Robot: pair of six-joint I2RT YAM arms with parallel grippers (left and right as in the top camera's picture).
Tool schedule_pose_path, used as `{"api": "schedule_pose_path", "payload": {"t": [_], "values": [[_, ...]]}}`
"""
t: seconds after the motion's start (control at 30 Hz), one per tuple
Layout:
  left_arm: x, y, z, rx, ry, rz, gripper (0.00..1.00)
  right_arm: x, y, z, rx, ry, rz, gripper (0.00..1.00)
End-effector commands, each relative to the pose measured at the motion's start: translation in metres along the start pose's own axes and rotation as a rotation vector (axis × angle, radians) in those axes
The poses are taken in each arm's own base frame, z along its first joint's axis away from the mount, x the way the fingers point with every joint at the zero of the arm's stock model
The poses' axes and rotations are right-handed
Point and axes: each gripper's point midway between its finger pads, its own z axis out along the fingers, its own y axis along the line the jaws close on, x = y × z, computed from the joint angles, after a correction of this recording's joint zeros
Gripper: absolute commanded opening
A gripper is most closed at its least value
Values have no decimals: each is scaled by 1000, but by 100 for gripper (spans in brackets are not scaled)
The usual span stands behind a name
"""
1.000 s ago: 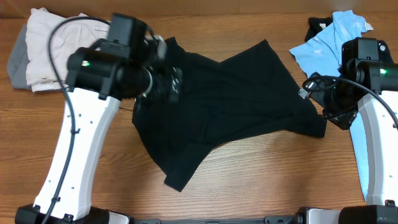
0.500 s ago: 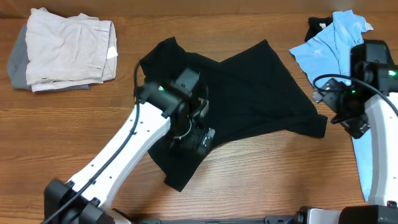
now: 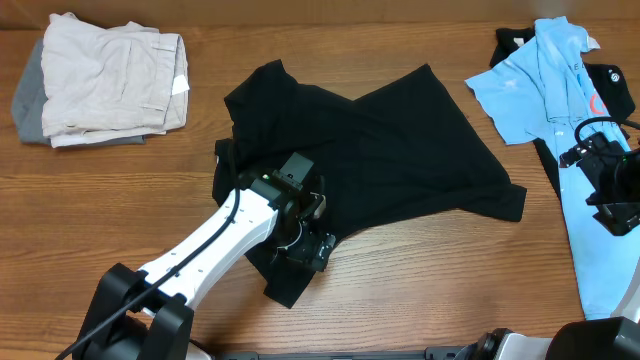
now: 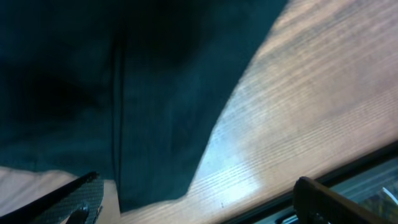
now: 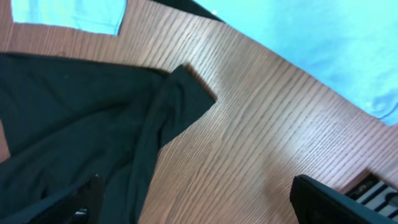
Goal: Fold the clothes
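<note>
1. L gripper point(image 3: 310, 240) dropped to lower hem of black shirt point(image 3: 400, 150); R gripper point(image 5: 199, 205) backed off rightward.
2. Both stood wide open, holding nothing.
3. Shirt lay rumpled at centre of table point(image 3: 120, 200), unfolded; blue pieces point(image 3: 535, 70) also left.

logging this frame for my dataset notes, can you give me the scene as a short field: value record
surface: wooden table
main garment: black shirt, crumpled at centre, unfolded
left end effector: open, low over the shirt's near edge
right end effector: open, empty, near the shirt's right-hand corner
far left: folded beige garment on a grey piece
far right: light blue garment, loosely laid out
</note>
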Motion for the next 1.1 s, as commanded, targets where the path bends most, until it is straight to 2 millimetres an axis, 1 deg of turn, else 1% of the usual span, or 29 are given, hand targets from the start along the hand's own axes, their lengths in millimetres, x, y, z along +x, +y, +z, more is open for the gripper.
{"api": "schedule_pose_path", "payload": {"t": [0.0,0.23,0.37,0.43,0.53,0.67,0.83,0.9,1.07], "values": [[0,12,16,5,24,-13,100,3,6,-5,-39,-2,-31,100],[8,21,51,27,149,-78,100,3,6,-5,-41,-4,-31,100],[8,16,63,67,181,-80,98,2,7,-5,-42,-6,-31,100],[8,11,64,99,186,-64,96,2,7,-4,-42,-6,-31,100],[8,11,64,102,187,-62,94,2,6,1,-41,-4,-31,100],[9,11,64,101,191,-64,88,2,6,12,-42,0,-30,100],[11,12,63,95,199,-67,82,2,6,29,-57,10,-30,100],[11,12,63,95,198,-67,76,4,5,36,-55,15,-30,100],[11,19,56,38,178,-104,75,6,3,48,-51,21,-28,100]]}}
